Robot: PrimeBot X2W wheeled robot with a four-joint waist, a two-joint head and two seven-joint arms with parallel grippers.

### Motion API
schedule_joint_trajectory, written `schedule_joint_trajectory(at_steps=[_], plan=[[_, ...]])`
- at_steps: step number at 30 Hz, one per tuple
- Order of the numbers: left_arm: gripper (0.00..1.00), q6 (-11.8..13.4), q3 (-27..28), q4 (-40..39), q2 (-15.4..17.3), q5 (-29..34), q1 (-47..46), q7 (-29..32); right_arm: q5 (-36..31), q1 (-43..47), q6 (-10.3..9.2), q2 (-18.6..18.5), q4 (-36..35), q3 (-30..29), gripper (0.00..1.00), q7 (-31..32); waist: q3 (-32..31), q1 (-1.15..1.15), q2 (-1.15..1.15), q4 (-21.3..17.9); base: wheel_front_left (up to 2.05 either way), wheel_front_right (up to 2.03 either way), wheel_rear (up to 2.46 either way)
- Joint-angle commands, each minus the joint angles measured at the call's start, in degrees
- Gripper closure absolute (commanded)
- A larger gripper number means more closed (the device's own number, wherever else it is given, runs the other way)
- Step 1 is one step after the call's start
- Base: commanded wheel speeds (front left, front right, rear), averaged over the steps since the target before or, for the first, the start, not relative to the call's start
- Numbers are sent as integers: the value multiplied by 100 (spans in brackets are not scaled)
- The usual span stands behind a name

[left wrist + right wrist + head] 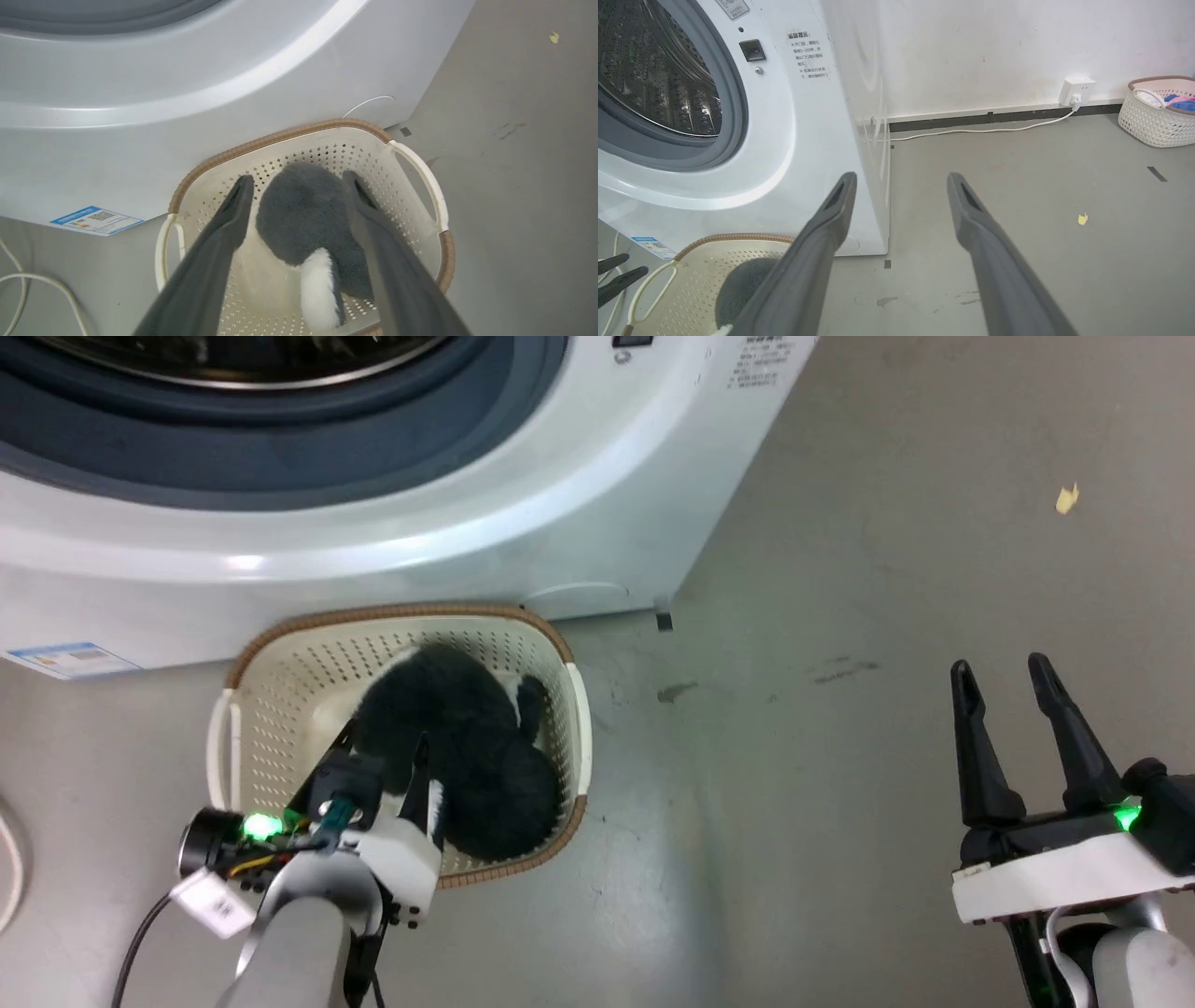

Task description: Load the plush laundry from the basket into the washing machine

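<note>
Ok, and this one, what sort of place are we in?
Most likely a laundry or utility corner, perhaps a test room: a white front-loading washing machine stands on a bare grey floor, a perforated basket sits before it, and a second basket of clothes stands by the white wall.

bright even light — soft glare on washing machine [392,537] front; wrist views bowed

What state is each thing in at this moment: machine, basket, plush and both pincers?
washing machine: mouth uncovered, drum visible.
basket: upright on the floor, loaded.
plush laundry: lying in the basket, ungripped.
left pincer: open, fingers astride the plush laundry.
right pincer: open, empty, above the floor.
</note>
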Motion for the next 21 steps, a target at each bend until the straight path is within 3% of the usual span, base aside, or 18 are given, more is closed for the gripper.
schedule_joint_trajectory(at_steps=[1, 21], plan=[[0, -33, -92, 211, 59, 71, -225, 49, 84, -136, -3, 0, -45, 7, 0, -75, 124, -1, 0, -53, 0, 0, 0], [0, -503, -527, 2292, 493, 4, -1828, 495, 411, -499, -4, 1, -191, 326, 0, -302, 1055, -1, 0, -609, 0, 0, 0]])
